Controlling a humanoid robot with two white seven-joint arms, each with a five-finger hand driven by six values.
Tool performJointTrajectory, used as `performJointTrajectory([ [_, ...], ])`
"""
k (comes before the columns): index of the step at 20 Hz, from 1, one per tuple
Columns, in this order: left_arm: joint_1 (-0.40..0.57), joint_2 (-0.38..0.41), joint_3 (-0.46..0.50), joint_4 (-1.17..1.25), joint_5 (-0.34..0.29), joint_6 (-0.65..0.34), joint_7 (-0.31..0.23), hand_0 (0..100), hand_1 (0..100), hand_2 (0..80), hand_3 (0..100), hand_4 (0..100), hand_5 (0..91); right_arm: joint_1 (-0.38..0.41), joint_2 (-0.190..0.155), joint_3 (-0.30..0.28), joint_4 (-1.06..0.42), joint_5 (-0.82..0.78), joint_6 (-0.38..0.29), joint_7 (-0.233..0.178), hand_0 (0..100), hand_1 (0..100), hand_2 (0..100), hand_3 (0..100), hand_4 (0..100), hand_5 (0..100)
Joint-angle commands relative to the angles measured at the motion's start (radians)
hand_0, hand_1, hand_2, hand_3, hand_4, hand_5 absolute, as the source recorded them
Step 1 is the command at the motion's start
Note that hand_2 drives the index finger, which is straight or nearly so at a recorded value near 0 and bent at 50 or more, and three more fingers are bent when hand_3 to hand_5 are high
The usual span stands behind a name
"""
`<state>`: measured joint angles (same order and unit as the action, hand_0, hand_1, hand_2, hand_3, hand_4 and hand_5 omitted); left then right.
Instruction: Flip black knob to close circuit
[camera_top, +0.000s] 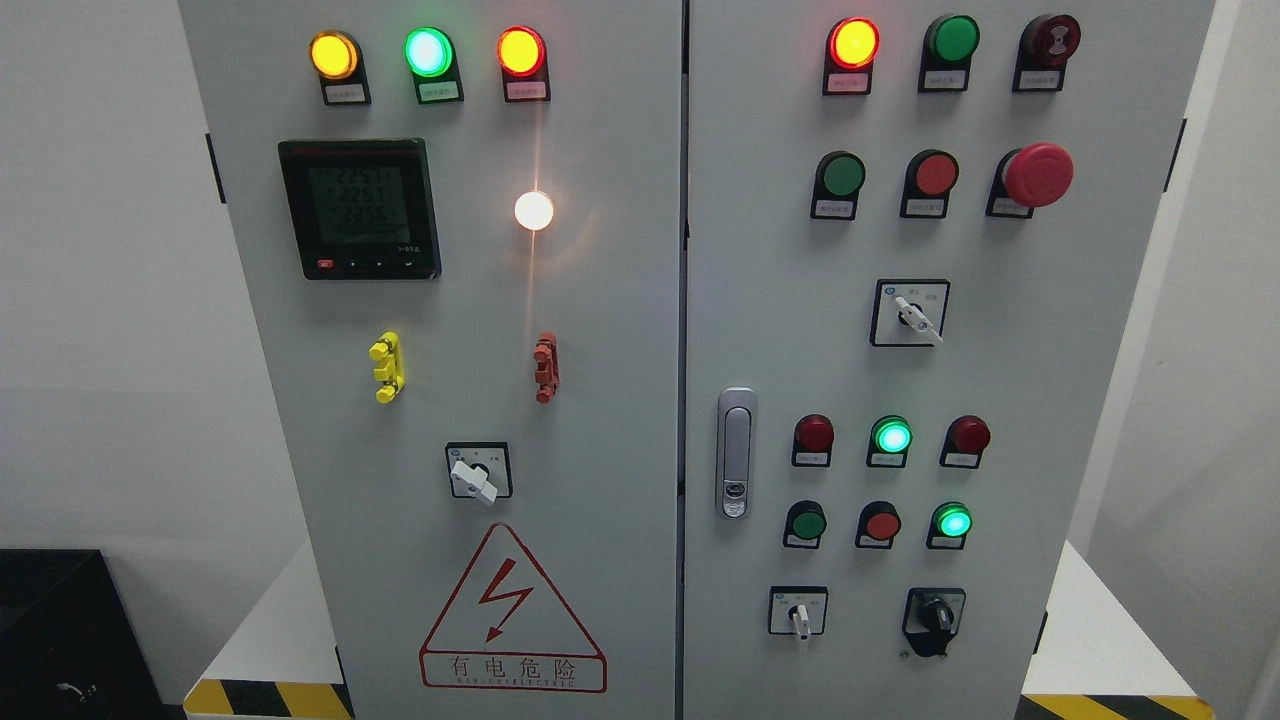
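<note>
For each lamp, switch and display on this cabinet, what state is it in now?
Top left row of three round lamps: all lit.
Digital meter display: on, showing digits.
Black rotary knob: pointing up-left.
Big red mushroom stop button: state unclear.
Silver door handle: flush, door closed.

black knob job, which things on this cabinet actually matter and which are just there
Belongs to the job:
black knob, bottom right of the right door

Just there:
white-handled selector beside it
emergency stop button
door latch
digital meter
warning sign

Neither robot hand is in view.
</note>
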<state>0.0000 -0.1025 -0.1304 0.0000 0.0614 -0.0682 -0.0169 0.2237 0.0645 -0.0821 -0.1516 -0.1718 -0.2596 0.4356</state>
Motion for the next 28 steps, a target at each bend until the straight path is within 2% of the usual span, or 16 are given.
performJointTrajectory([
  [1,0.021,0.0,0.0,-0.023,0.0,-0.001,0.0,12,56,0.0,0,0,0.0,-0.003,-0.002,-0.031,-0.009,-0.003,-0.003,0.011,0,12,0,0,0,0],
  [6,0.021,0.001,0.0,-0.023,0.0,-0.001,0.0,12,56,0.0,0,0,0.0,-0.007,0.001,-0.033,-0.025,-0.002,-0.064,0.011,0,11,0,0,0,0],
  [8,0.021,0.0,0.0,-0.023,0.0,-0.001,0.0,12,56,0.0,0,0,0.0,0.0,0.006,-0.041,-0.09,-0.002,-0.078,0.003,0,11,0,1,0,0],
  [11,0.021,0.0,0.0,-0.023,0.0,-0.001,0.0,12,56,0.0,0,0,0.0,0.016,0.026,-0.05,-0.178,0.005,-0.136,-0.005,0,10,2,11,0,0],
  [14,0.021,0.0,0.0,-0.023,0.0,-0.001,0.0,12,56,0.0,0,0,0.0,0.052,0.024,-0.039,-0.3,0.012,-0.139,-0.024,0,11,9,23,14,0],
  [15,0.021,0.0,0.0,-0.023,0.0,-0.001,0.0,12,56,0.0,0,0,0.0,0.062,0.023,-0.038,-0.339,0.024,-0.138,-0.035,0,10,13,29,20,3],
  [16,0.021,0.0,0.0,-0.023,0.0,-0.001,0.0,12,56,0.0,0,0,0.0,0.066,0.024,-0.041,-0.376,0.055,-0.138,-0.05,0,10,14,31,22,4],
  [18,0.021,0.0,0.0,-0.023,0.0,-0.001,0.0,12,56,0.0,0,0,0.0,0.066,0.026,-0.05,-0.433,0.121,-0.138,-0.098,0,10,21,41,35,16],
  [19,0.021,0.0,0.0,-0.023,0.0,-0.001,0.0,12,56,0.0,0,0,0.0,0.066,0.026,-0.048,-0.462,0.141,-0.138,-0.122,0,10,22,43,36,18],
  [23,0.021,0.0,0.0,-0.023,0.0,-0.001,0.0,12,56,0.0,0,0,0.0,0.085,0.026,-0.038,-0.613,0.196,-0.13,-0.178,0,9,37,60,54,35],
  [28,0.021,0.0,0.0,-0.023,0.0,-0.001,0.0,12,56,0.0,0,0,0.0,0.088,0.027,-0.039,-0.775,0.285,-0.116,-0.27,0,9,47,70,63,47],
])
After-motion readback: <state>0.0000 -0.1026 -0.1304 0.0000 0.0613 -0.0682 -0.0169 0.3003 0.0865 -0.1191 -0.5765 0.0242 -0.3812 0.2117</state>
